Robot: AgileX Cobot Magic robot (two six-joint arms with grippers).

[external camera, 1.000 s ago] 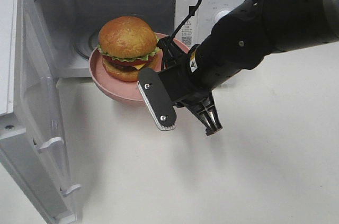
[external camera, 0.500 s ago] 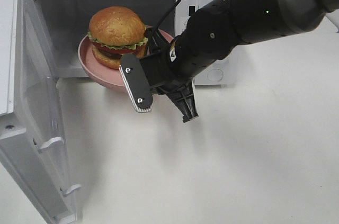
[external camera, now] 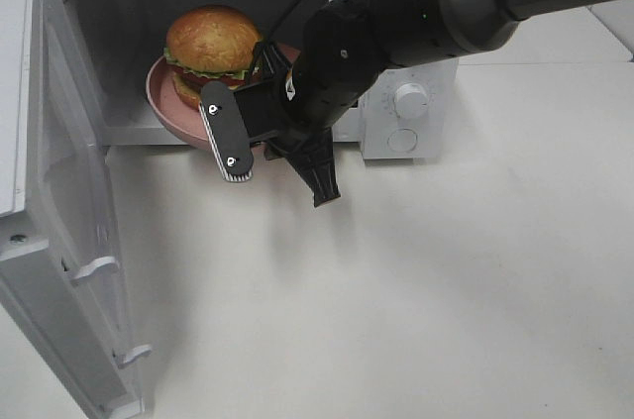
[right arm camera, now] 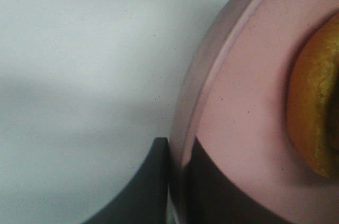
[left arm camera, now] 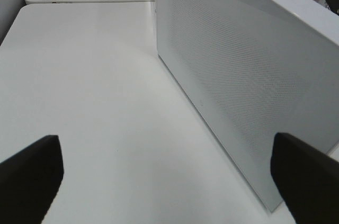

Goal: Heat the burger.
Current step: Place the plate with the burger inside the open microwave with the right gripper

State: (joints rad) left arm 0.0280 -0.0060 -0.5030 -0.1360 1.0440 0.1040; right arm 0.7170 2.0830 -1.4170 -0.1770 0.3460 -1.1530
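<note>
You are about midway through heating the burger [external camera: 206, 43]. The microwave [external camera: 396, 132] stands with its door [external camera: 69, 201] swung wide, and the burger sits upright on the pink plate [external camera: 158, 92] at the mouth of the cavity. The far side of the plate is inside, while the near rim hangs over the front sill. From the high view you cannot tell whether the plate rests on the cavity floor or is carried just above it. By my reading, what is left is to push the plate fully in, let go of it, draw the arm back, shut the door and start the oven with the knob [external camera: 409, 100]; none of that shows as done. Your right gripper [right arm camera: 179, 160] is pressed together on the plate's rim, one finger on the outside of the wall and one on the inside, so it pinches the plate and not the food. The burger lies just beyond that grip, near the middle of the plate and clear of the fingers; its bun edge shows close to the inner finger in the right wrist view. Your left gripper [left arm camera: 168, 173] is spread wide and holds nothing, hanging over the white table [external camera: 446, 290] beside the outer face of the open door, well apart from the burger.
</note>
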